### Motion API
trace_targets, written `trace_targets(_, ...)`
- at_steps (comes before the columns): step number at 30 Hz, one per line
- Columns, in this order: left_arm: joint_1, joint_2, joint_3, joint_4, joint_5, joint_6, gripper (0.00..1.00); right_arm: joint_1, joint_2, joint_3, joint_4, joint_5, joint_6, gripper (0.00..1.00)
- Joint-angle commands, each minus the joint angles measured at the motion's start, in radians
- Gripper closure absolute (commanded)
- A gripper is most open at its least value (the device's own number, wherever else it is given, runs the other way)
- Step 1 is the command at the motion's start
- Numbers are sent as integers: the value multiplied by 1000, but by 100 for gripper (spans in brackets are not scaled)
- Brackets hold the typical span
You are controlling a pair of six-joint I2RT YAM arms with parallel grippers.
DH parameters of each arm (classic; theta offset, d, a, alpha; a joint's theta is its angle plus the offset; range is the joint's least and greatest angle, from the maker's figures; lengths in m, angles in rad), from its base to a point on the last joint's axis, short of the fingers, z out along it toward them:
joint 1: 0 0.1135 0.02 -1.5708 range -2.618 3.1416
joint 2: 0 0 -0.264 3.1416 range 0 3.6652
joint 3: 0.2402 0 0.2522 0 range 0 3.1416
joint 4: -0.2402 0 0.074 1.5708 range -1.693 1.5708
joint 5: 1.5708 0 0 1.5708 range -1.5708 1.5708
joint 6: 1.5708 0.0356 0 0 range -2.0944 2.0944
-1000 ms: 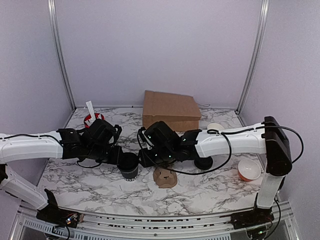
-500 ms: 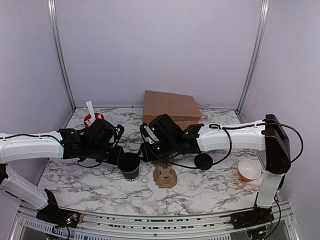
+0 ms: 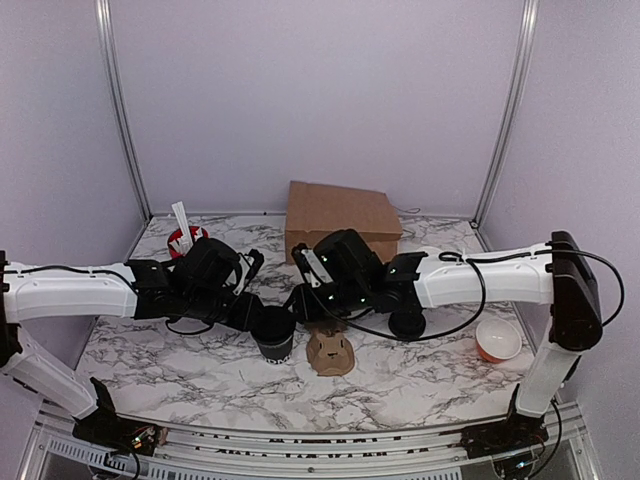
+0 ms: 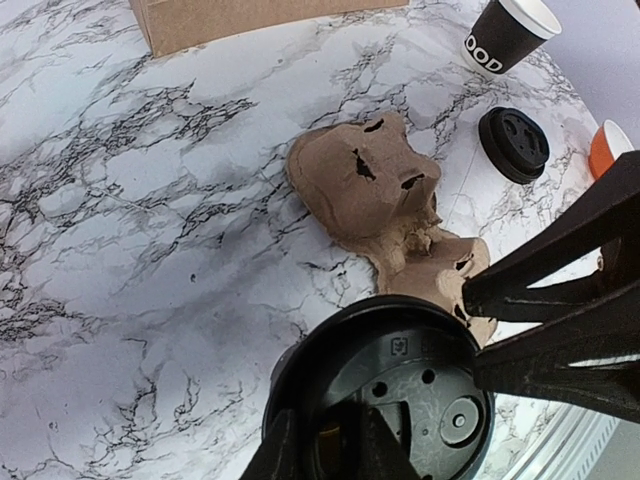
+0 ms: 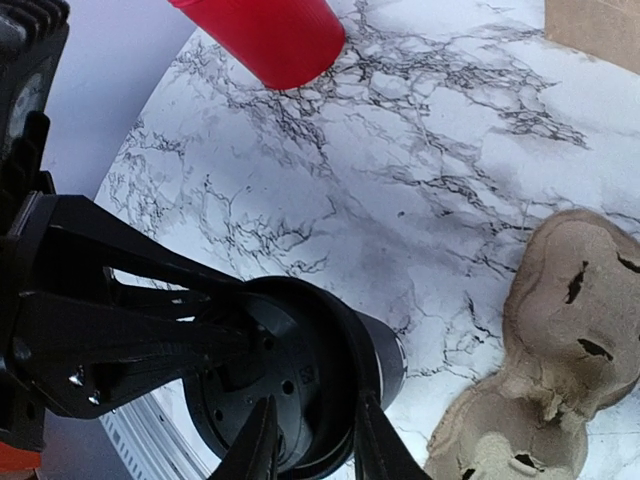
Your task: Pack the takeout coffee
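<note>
The takeout coffee (image 3: 275, 338) is a small black cup with a black lid (image 4: 425, 385), just left of the brown pulp cup carrier (image 3: 330, 352). My left gripper (image 4: 325, 440) is shut on the near rim of the lid, one finger inside the rim and one outside. From the other side, my right gripper (image 5: 310, 435) straddles the opposite rim of the same lid (image 5: 290, 370), its fingers not yet closed on it. In the top view the left gripper (image 3: 255, 315) and the right gripper (image 3: 303, 305) meet over the cup.
A brown cardboard box (image 3: 342, 220) stands at the back. A loose black lid (image 4: 513, 143), an open black cup with a white rim (image 4: 505, 35) and an orange bowl (image 3: 498, 340) lie to the right. A red cup (image 5: 265, 35) stands at the back left.
The cup has shifted right, closer to the pulp carrier, with both grippers at it. The right gripper's jaws have narrowed but not yet shut on the lid rim.
</note>
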Motion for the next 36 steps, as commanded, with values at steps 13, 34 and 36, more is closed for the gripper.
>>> trace_targets(13, -5, 46, -4, -37, 31, 22, 80, -30, -27, -40, 7, 5, 10, 82)
trace_targets(34, -8, 57, -14, -32, 27, 21, 80, 11, 110, 40, -247, 18, -103, 97)
trace_targets(36, -8, 58, -16, -30, 27, 18, 80, 21, 115, 24, -256, 3, -111, 97)
